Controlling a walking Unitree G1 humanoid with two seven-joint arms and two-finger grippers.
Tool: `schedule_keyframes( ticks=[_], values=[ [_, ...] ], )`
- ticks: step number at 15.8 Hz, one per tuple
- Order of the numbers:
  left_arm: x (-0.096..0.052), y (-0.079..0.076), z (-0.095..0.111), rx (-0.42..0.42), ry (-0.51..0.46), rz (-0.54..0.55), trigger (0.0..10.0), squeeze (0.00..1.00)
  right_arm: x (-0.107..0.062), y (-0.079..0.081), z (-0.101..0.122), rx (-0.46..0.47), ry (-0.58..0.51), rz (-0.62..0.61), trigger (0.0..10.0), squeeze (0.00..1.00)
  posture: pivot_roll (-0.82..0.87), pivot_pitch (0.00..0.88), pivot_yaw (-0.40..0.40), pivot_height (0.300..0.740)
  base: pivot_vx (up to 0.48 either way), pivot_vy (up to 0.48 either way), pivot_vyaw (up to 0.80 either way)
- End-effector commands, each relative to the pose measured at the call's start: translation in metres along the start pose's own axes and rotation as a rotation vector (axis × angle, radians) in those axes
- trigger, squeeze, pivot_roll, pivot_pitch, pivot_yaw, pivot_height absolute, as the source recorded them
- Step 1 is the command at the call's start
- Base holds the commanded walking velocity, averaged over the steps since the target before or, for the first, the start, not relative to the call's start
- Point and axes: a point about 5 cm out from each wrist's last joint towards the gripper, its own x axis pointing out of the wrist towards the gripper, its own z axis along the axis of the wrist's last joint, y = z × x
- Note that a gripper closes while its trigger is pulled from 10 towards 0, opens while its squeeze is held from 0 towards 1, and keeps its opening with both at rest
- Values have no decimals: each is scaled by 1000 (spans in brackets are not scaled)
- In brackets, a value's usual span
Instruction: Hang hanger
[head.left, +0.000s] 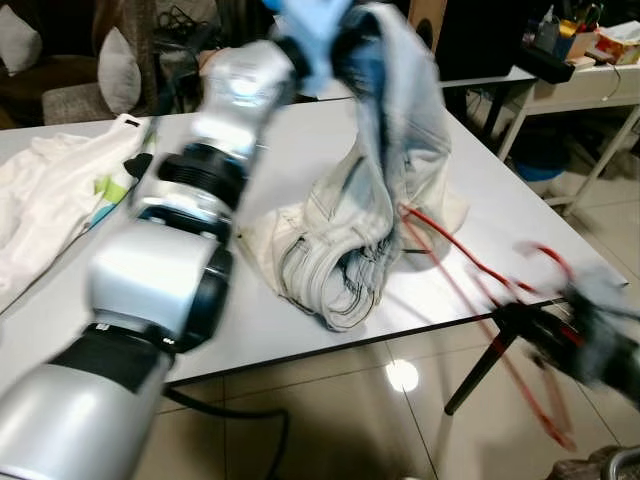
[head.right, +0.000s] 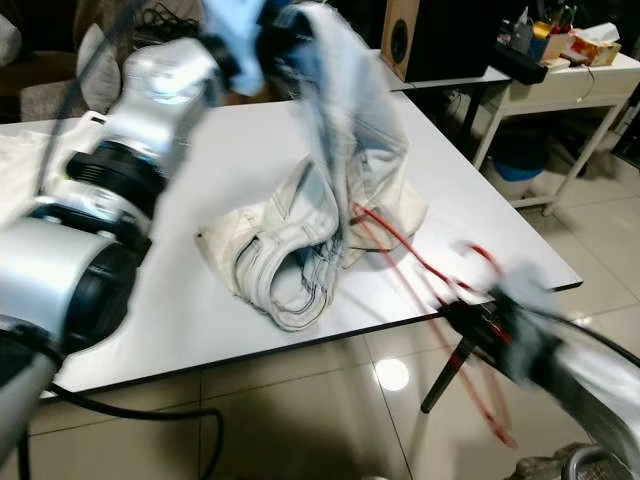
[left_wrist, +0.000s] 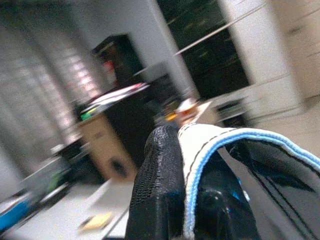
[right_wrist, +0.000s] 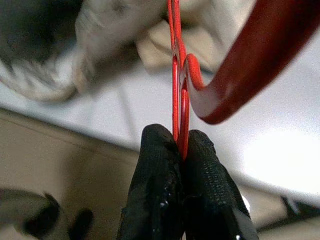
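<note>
the right gripper (right_wrist: 181, 145) has its fingers (right_wrist: 155, 165) clenched on the thin red hanger (head.left: 455, 255), pinching the flat wire just below where the hook curls away. that gripper sits off the near right corner of the bench (head.left: 290, 330), low and out over the tiled floor (head.left: 400, 420), so the hanger's long axis runs slantwise from the fingers up and to the robot's left, across the bench edge and into the folds of the pale garment (head.left: 345, 250). the far end of the hanger is lost in the cloth; i cannot tell how deep it goes.

the left gripper (left_wrist: 187, 200) is raised high above the bench, its fingers grasping the garment by a blue-edged hem, which drapes over one finger in the left wrist view. the cloth hangs down from there in a long fall, and its lower part is still heaped on the bench.

so the garment lies up-left of the right fingers, and the hanger points straight at it. my judgement: the coming move turns on keeping that axis lined up with the opening held aloft by the left arm, since the right arm alone steers the hanger. both eye views are blurred, so finer detail is unclear. another white cloth (head.left: 45, 200) lies at the bench's left end
</note>
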Motion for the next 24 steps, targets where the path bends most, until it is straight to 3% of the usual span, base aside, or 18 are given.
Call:
schedule_keyframes(
  ticks=[1, 2, 4, 5, 7, 8, 9, 11, 14, 16, 18, 20, 22, 24],
  values=[
    [10, -3, 24, 33, -82, -48, 10000, 0, 17, 7, -1, 8, 35, 46, 10000, 0, -147, 0, 30, 740, 0, 0, 0],
    [15, -11, 28, 36, -100, -84, 10000, 0, 34, 13, 5, -9, 28, 101, 10000, 0, -139, 0, 29, 740, 0, 0, 0],
    [24, -21, 37, 31, -136, -117, 10000, 0, 60, 12, 23, -46, -15, 96, 10000, 0, -130, 0, 27, 740, 0, 0, 0],
    [31, -27, 46, 16, -171, -134, 10000, 0, 78, 1, 45, -62, -102, 18, 10000, 0, -127, 0, 27, 740, 0, 0, 0],
    [37, -34, 64, 1, -243, -162, 10000, 0, 96, -25, 97, -78, -323, -173, 10000, 0, -114, 0, 28, 740, 0, 0, 0],
    [38, -35, 68, 0, -261, -170, 10000, 0, 96, -29, 114, -47, -409, -190, 10000, 0, -111, 0, 29, 740, 0, 0, 0],
    [38, -37, 73, 1, -288, -196, 10000, 0, 98, -32, 142, 46, -546, -157, 10000, 0, -101, 0, 24, 740, 0, 0, 0],
    [38, -42, 67, 0, -272, -215, 10000, 0, 107, -24, 130, 29, -487, -114, 10000, 0, -96, 0, 18, 740, 0, 0, 0],
    [38, -58, 49, -2, -228, -272, 10000, 0, 125, 6, 67, -10, -282, 8, 10000, 0, -99, 0, 20, 740, 0, 0, 0],
    [37, -73, 32, 7, -165, -328, 10000, 0, 126, 17, 24, -49, -122, 27, 10000, 0, -105, 0, 28, 740, 0, 0, 0],
    [33, -89, -2, 109, -20, -337, 10000, 0, 103, 21, -16, -115, 52, 37, 10000, 0, -114, 0, 38, 740, 0, 0, 0],
    [31, -88, -13, 132, 33, -292, 10000, 0, 85, 21, -24, -131, 104, 46, 10000, 0, -123, 0, 45, 740, 0, 0, 0],
    [27, -65, -21, 126, 99, -96, 10000, 0, 43, 9, -29, -187, 185, 36, 10000, 0, -134, 0, 55, 740, 0, 0, 0],
    [23, -48, -22, 126, 131, 26, 10000, 0, 27, 4, -30, -220, 215, 41, 10000, 0, -137, 0, 59, 740, 0, 0, 0]
  ],
)
